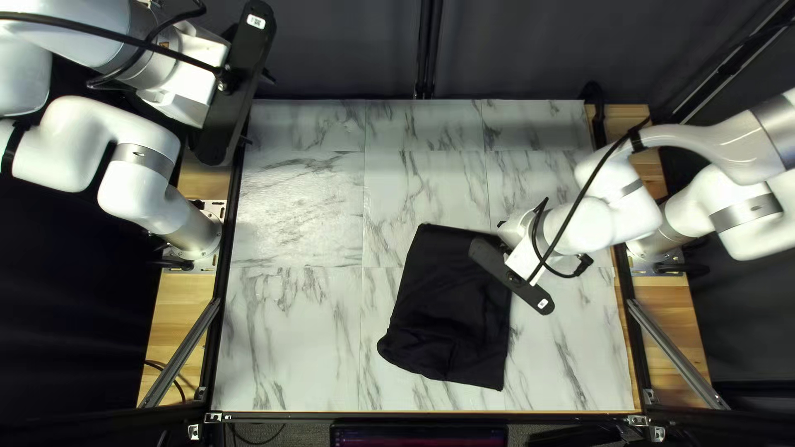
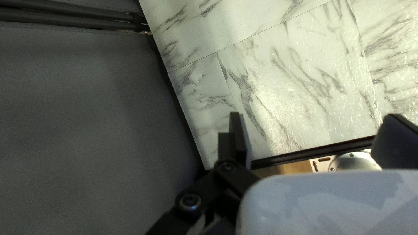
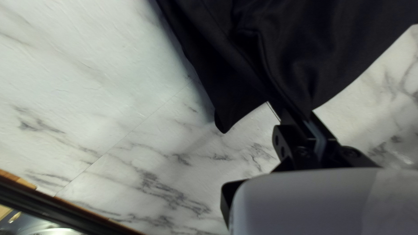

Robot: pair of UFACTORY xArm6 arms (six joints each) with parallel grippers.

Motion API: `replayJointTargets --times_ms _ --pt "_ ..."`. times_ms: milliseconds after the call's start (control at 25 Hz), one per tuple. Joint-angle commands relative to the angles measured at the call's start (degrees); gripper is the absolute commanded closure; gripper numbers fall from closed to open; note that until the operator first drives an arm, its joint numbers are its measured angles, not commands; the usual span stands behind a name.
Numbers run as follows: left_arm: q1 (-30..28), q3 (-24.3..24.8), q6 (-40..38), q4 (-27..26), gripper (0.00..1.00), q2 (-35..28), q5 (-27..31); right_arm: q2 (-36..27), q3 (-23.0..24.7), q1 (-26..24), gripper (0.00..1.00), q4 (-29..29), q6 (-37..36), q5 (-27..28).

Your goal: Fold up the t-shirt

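The black t-shirt (image 1: 451, 306) lies as a compact, roughly rectangular bundle right of the middle of the table, its lower left edge rumpled. My right gripper (image 1: 512, 277) is at its right edge, its fingertips hidden beneath the wrist. In the right wrist view, folds of the t-shirt (image 3: 305, 48) converge on the right gripper (image 3: 307, 117), which is shut on the cloth; a loose corner hangs beside it. High over the table's far left corner is my left gripper (image 1: 248, 103). In the left wrist view the left gripper (image 2: 313, 137) stands open, fingers wide apart, nothing between them.
The marble-patterned table (image 1: 290, 331) has black rails (image 1: 225, 248) along its sides. A dark curtain (image 1: 331, 58) hangs behind the far edge. My right arm (image 1: 613, 211) reaches in low over the table's right part. Part of a screen (image 1: 418, 435) shows beyond the near edge.
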Motion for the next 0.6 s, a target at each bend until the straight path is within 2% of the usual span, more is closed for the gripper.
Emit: replayJointTargets --times_ms 40,360,440,600 --pt "0.0 0.0 0.0 0.0 0.00 0.0 0.0 -0.5 -2.6 2.6 1.00 0.3 2.0 4.8" --pt "0.0 0.0 0.0 0.0 0.00 0.0 0.0 -3.5 -2.2 6.7 1.00 0.8 6.8 9.8" --pt "0.0 0.0 0.0 0.0 0.00 0.0 0.0 -4.5 -0.7 7.1 1.00 1.1 7.7 9.5" --pt "0.0 0.0 0.0 0.0 0.00 0.0 0.0 -4.6 4.5 6.4 1.00 2.9 8.0 5.1"
